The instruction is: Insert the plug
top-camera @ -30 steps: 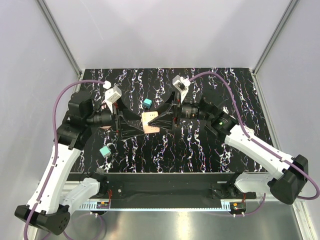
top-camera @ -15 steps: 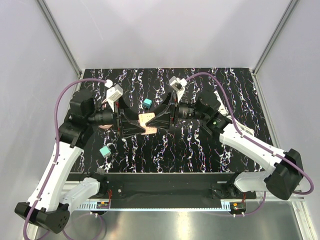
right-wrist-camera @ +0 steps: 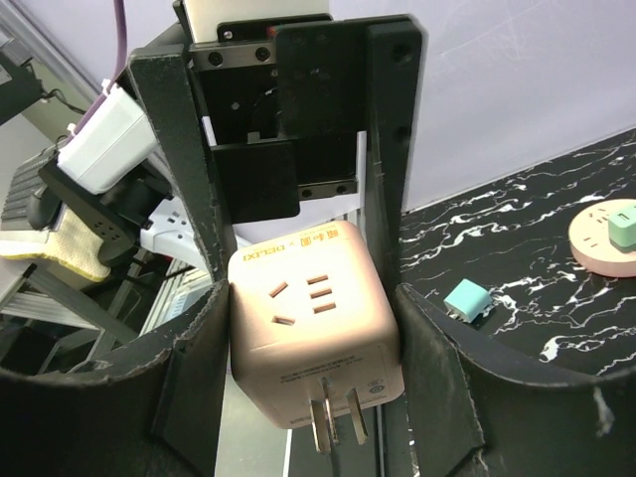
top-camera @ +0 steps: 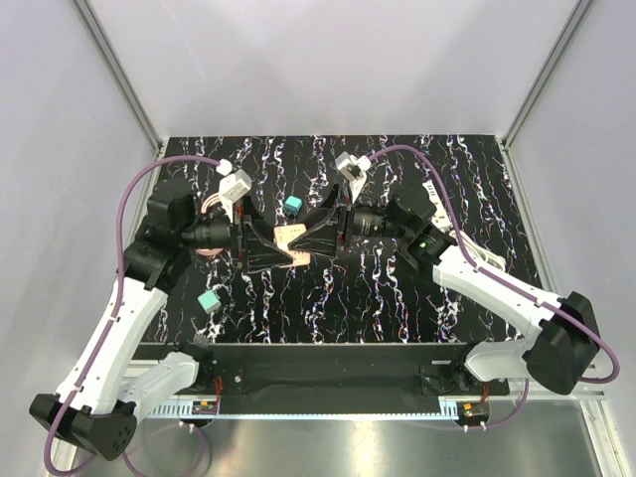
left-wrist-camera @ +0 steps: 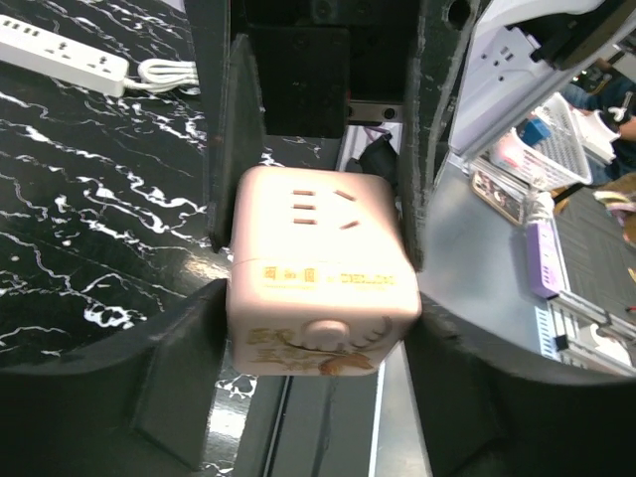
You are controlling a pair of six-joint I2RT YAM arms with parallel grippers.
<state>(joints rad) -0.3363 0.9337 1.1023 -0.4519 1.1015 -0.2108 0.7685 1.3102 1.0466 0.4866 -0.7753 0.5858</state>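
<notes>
The teal-blue plug (top-camera: 293, 206) lies on the black marbled table just beyond the two grippers, and neither holds it. My left gripper (top-camera: 283, 248) and right gripper (top-camera: 303, 234) meet tip to tip above the table's middle. Both are shut on the same tan-brown cube block (top-camera: 291, 242). In the left wrist view the cube (left-wrist-camera: 320, 288) sits between my fingers, with the other gripper's fingers gripping it from beyond. In the right wrist view the cube (right-wrist-camera: 316, 343) shows socket holes and three metal prongs pointing down.
A white power strip (left-wrist-camera: 60, 55) with a coiled cord lies at the table's far right. A paler mint-green cube (top-camera: 209, 300) lies near left, also in the right wrist view (right-wrist-camera: 467, 298). A pink round socket (right-wrist-camera: 608, 234) with a small mint piece sits under the left arm.
Both grippers, with the tan cube between them, have barely moved. The teal-blue plug has not moved.
</notes>
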